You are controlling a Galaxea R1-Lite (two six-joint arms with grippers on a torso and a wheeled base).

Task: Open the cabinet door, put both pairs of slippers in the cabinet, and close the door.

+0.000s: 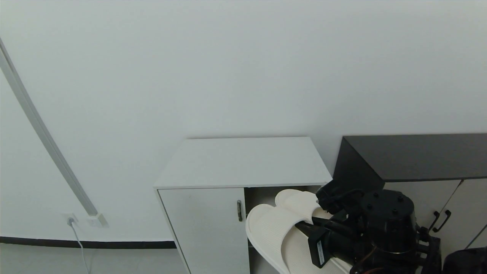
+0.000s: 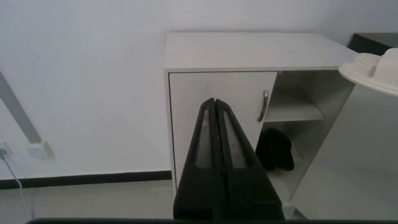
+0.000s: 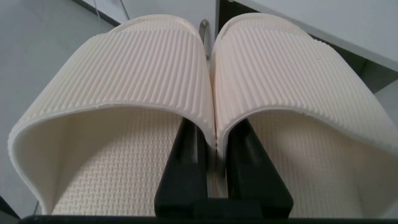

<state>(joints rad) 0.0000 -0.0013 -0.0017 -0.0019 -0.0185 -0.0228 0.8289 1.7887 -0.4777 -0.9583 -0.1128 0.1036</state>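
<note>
Head view, with both wrist views. The white cabinet (image 1: 243,160) stands at 6 o'clock in my head view, against the wall. Its left door (image 1: 205,224) is shut, with the handle (image 1: 239,210) upright along its inner edge. The right door (image 2: 354,168) is swung open, exposing a shelf (image 2: 292,112) in the upper part of that compartment. Below the shelf, on the cabinet floor, lies a dark item (image 2: 275,151) that I cannot identify.

The right gripper (image 3: 213,146) holds one pair of cream slippers (image 1: 274,228) at 5 o'clock in the head view, just in front of the open compartment and level with its top edge. Its fingers (image 3: 186,171) are clamped on the two inner edges of the pair, which are pressed side by side, toes pointing toward the cabinet.

The left gripper (image 2: 215,106) sits well back from the cabinet, facing the shut door. Its fingers are pressed flat together with nothing between them.

A black-topped cabinet (image 1: 414,156) stands at 3 o'clock of the white one. A wall socket (image 1: 70,219) with a cable is at 8 o'clock.
</note>
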